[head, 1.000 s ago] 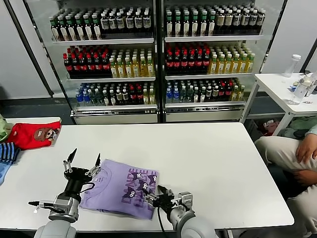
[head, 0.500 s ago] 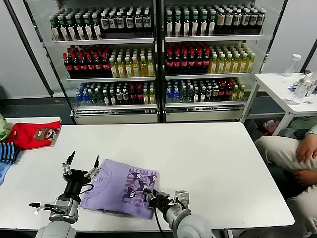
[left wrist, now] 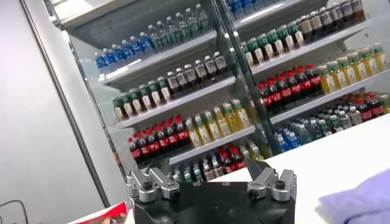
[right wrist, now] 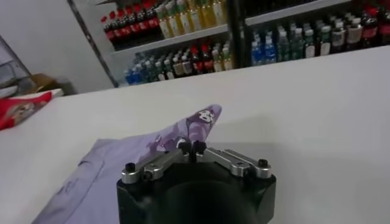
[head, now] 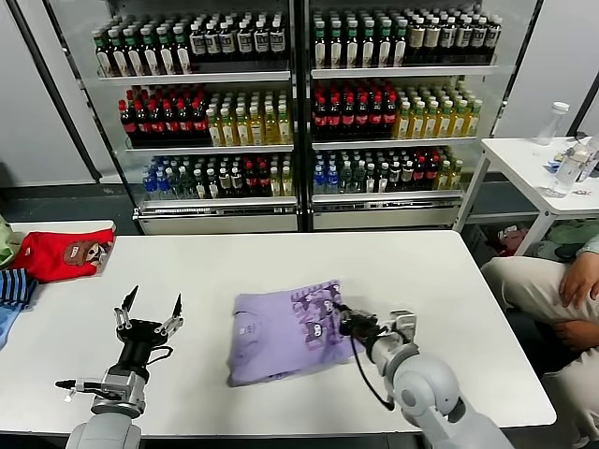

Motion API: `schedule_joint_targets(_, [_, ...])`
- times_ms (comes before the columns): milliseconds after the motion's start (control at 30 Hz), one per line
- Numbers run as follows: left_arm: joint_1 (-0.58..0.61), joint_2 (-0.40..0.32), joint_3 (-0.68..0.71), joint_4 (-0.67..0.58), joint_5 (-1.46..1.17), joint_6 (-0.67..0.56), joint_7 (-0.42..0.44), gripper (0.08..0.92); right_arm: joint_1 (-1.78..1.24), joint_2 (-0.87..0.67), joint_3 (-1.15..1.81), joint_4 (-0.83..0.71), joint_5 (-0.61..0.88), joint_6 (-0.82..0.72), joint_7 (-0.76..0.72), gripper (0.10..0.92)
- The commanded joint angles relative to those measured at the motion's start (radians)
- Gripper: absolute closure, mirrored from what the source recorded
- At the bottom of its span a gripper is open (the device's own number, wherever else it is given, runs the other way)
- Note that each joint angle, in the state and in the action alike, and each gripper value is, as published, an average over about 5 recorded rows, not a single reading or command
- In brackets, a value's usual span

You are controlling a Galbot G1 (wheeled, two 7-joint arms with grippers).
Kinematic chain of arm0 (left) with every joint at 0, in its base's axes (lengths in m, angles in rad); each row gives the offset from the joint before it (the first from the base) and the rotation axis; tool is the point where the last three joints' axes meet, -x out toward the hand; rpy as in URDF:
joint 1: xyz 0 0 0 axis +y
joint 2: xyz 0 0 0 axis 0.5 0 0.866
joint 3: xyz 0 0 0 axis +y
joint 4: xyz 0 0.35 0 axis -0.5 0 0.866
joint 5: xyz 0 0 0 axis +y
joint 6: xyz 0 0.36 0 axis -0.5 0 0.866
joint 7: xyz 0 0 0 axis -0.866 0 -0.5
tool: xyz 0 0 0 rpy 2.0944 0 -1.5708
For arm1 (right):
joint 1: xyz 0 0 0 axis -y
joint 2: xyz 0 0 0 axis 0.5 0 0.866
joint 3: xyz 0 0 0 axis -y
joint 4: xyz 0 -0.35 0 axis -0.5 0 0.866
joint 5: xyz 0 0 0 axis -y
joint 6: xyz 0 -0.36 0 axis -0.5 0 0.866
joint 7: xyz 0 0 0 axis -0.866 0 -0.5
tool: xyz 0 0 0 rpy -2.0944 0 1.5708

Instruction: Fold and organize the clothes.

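Observation:
The lavender T-shirt (head: pixel 285 332) lies folded on the white table (head: pixel 440 290), near its middle, with dark cartoon cats on its right part. My right gripper (head: pixel 341 321) is shut on the shirt's right edge and holds that edge a little off the table; in the right wrist view the jaws (right wrist: pixel 191 146) pinch the printed cloth (right wrist: pixel 195 125). My left gripper (head: pixel 148 309) is open and empty, standing above the table to the left of the shirt, apart from it. In the left wrist view (left wrist: pixel 210 182) a corner of the shirt (left wrist: pixel 359 204) shows.
A red garment with a brown cartoon patch (head: pixel 64 254) and a blue striped cloth (head: pixel 13 292) lie at the table's left edge. Drink coolers (head: pixel 299 112) stand behind the table. A seated person (head: pixel 552 299) is at the right, beside a small white table (head: pixel 543 173).
My right gripper has dragged the shirt to the right and away from me, toward the table's middle. The left gripper has stayed in place, now clear of the shirt.

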Motion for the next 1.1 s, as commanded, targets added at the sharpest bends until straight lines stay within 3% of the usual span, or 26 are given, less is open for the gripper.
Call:
schedule_joint_targets(33, [-0.009,0.006,0.006,0.047,0.000,-0.020,0.003,0.177,-0.014,-0.058,0.084,-0.074,-0.068,-0.001,-0.068,0.904])
schedule_joint_targets(200, [-0.021,0.009,0.012,0.068,-0.001,-0.045,0.006,0.177,-0.073,-0.063,0.112,-0.003,-0.078,0.000,-0.048,0.869])
schedule_joint_targets(400, [-0.044,0.011,0.032,0.087,-0.006,-0.075,0.023,0.177,-0.109,-0.059,0.194,0.069,-0.149,0.022,-0.020,0.701])
schedule_joint_targets(567, [-0.063,0.008,0.054,0.092,-0.036,-0.100,0.041,0.177,-0.118,-0.054,0.244,0.067,-0.338,0.099,-0.061,0.572])
schedule_joint_targets(767, [-0.117,0.015,0.051,0.130,-0.053,-0.116,0.084,0.177,-0.100,-0.034,0.269,-0.013,-0.555,0.264,-0.102,0.381])
schedule_joint_targets(900, [-0.167,0.012,0.064,0.176,-0.085,-0.153,0.110,0.177,-0.060,-0.007,0.254,-0.090,-0.622,0.318,-0.116,0.270])
schedule_joint_targets(1100, [-0.158,0.004,0.078,0.155,-0.129,-0.161,0.110,0.177,-0.021,-0.001,0.226,-0.115,-0.677,0.342,-0.148,0.204])
